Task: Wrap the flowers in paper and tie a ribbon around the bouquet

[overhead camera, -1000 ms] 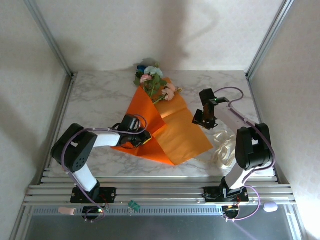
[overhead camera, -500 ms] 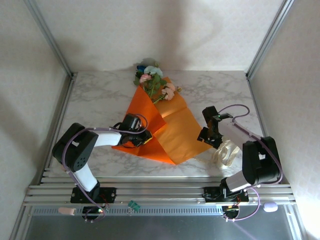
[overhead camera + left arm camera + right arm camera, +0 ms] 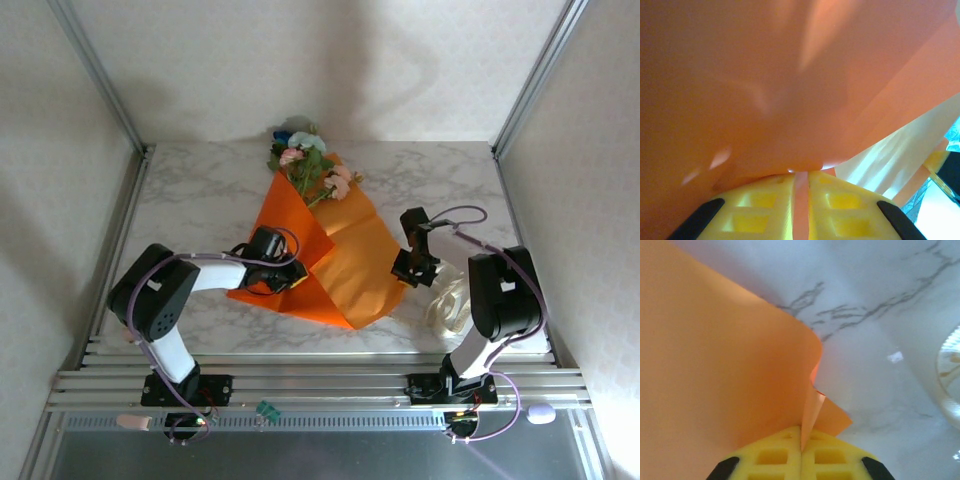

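Marble table (image 3: pixel 190 210) underneath, and the orange paper (image 3: pixel 345 265) stretches across it between the left gripper (image 3: pixel 801 182) and the right gripper (image 3: pixel 801 435), with its left flap folded over toward the middle. The flowers (image 3: pixel 305 165) lie at the sheet's far corner, well beyond both sets of fingers, blooms poking past the paper's edge. The ribbon (image 3: pixel 450 300) sits in a loose cream heap just to the right of the right gripper, off the sheet. The left gripper is clamped on the folded flap, orange pinched between its yellow pads. The right gripper is closed tight on the paper's right corner.
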Controlling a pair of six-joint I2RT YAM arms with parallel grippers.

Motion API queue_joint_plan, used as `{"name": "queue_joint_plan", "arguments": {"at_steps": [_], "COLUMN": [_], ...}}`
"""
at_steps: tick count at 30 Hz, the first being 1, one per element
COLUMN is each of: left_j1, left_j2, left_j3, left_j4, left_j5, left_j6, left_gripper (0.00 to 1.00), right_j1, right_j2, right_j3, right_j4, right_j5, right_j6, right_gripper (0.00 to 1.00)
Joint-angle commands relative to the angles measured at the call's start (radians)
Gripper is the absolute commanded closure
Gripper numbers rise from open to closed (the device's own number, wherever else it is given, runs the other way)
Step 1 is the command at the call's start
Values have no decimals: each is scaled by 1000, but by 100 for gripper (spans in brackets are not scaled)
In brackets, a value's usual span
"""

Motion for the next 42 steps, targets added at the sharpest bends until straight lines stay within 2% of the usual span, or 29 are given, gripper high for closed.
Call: {"name": "queue_joint_plan", "arguments": {"at_steps": [1,4,8,16,22,25,29,32,35,39,42], "left_j1": [-29,-55,-99,-138,-136,-136,-135,-129,-118,-104,-90], "left_j2": [49,81,124,115,35,39,22,-48,-158,-311,-403], "left_j3": [16,41,79,151,150,118,38,-9,-23,-15,-21], "left_j4": [-56,-39,15,22,-50,-7,149,181,122,-35,-152], "left_j5": [21,35,51,5,-54,-51,-62,-125,-188,-278,-341], "left_j6": [20,9,-31,-43,-14,-28,-69,-89,-85,-76,-99], "left_gripper": [88,89,89,88,87,87,87,85,75,61,61], "right_j1": [29,67,137,208,220,232,242,249,251,252,252], "right_j2": [-58,-135,-125,1,73,108,143,179,197,198,202], "right_j3": [40,132,310,575,744,797,809,836,837,819,803], "right_j4": [-34,-101,-174,-116,-65,-10,89,98,106,106,108], "right_j5": [37,112,110,-117,-205,-271,-328,-352,-371,-373,-363], "right_j6": [10,-11,-62,-43,28,61,98,91,82,64,61], "right_gripper": [99,100,100,100,100,100,100,100,100,100,100]}}
